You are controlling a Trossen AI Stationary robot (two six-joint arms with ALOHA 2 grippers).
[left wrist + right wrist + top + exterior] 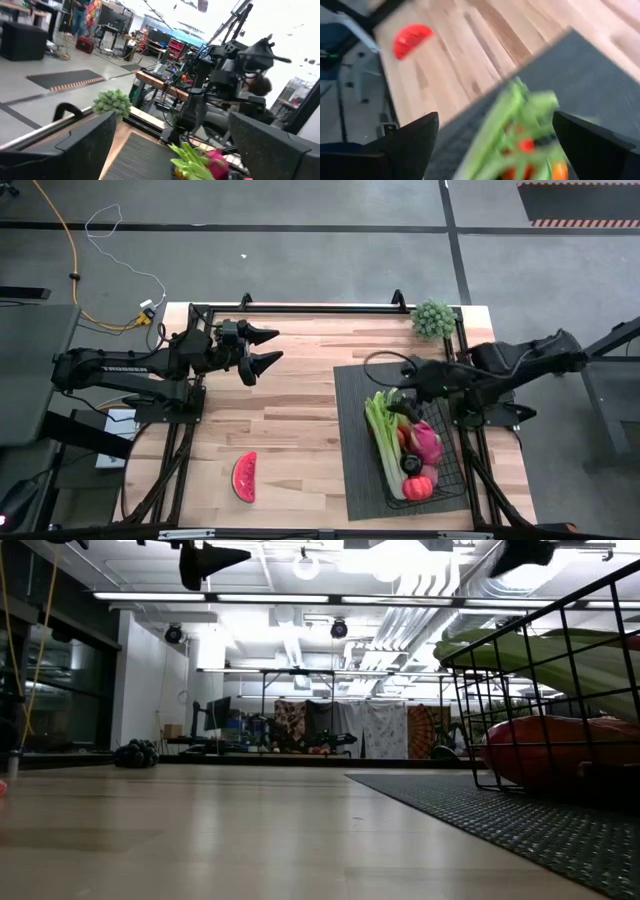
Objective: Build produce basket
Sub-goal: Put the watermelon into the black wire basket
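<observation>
The black wire basket (448,470) stands on a dark ribbed mat (355,410) at the table's right. In it lie a green celery bunch (380,430), a pink dragon fruit (427,442), a dark eggplant (412,465) and red-orange fruit (418,488). A watermelon slice (244,477) lies flat on the bare wood near the front edge. My right gripper (494,120) hangs open above the basket's far end (405,392), slanting down, with nothing between its fingers. My left gripper (264,348) is open and level, high over the table's far left (170,120).
A round green plant ball (433,318) sits at the far edge, just behind the mat. Bare wood stretches between the watermelon slice and the mat. A black frame (300,307) runs along the far edge. In the low view the basket wall (540,670) stands near on the right.
</observation>
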